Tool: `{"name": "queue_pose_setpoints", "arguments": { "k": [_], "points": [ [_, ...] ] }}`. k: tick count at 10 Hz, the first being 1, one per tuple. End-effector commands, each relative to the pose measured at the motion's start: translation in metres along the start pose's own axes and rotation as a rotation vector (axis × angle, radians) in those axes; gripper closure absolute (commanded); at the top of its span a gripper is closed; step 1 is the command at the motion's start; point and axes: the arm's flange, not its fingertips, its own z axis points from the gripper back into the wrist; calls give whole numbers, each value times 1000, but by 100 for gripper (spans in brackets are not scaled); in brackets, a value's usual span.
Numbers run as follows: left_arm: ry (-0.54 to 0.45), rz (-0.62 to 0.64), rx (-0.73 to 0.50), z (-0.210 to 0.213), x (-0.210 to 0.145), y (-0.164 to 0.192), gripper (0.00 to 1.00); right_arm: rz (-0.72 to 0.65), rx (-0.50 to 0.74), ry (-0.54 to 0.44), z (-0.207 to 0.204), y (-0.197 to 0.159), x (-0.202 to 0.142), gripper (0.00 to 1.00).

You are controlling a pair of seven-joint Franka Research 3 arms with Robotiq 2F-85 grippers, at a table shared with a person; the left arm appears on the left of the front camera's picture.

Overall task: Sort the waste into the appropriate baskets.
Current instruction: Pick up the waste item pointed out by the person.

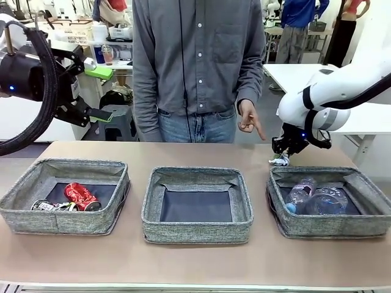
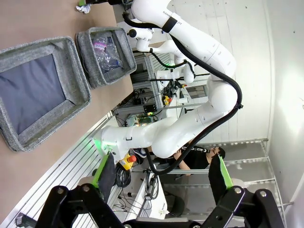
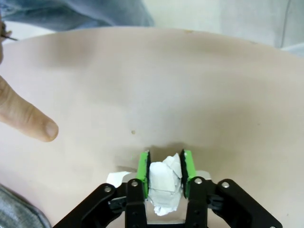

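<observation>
Right gripper (image 3: 165, 176) pinching crumpled white-and-blue paper wrapper (image 3: 164, 183) between green pads, wrapper's long axis running along the fingers, left gripper (image 2: 161, 187) gaping wide, holding nothing

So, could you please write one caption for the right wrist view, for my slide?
Right claw shut on a crumpled white wrapper above the table, a person's finger pointing nearby.

Under the right gripper (image 1: 285, 156) lies the beige desk (image 1: 195, 256). Behind it, to its left, stands a person in a grey shirt (image 1: 198, 55) and blue jeans (image 1: 195, 127).
</observation>
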Motion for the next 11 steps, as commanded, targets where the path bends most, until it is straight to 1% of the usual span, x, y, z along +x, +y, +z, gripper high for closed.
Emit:
{"name": "queue_pose_setpoints", "arguments": {
  "k": [1,5,7,8,9,10,11],
  "points": [
    [1,-24,-11,-1,0,-1,0,2,21,12,8,-4,-2,100],
    [1,-24,-11,-1,0,-1,0,-5,21,0,12,-5,-1,100],
    [1,-24,-11,-1,0,-1,0,-25,33,-18,26,-4,-4,100],
    [1,-24,-11,-1,0,-1,0,-53,24,-39,47,1,-7,100],
    [1,-24,-11,-1,0,-1,0,-101,22,-57,87,10,-13,100],
    [1,-24,-11,-1,0,-1,0,-154,5,-24,130,19,-20,100],
    [1,-24,-11,-1,0,-1,0,-242,-51,49,175,29,-28,100]
  ]
}}
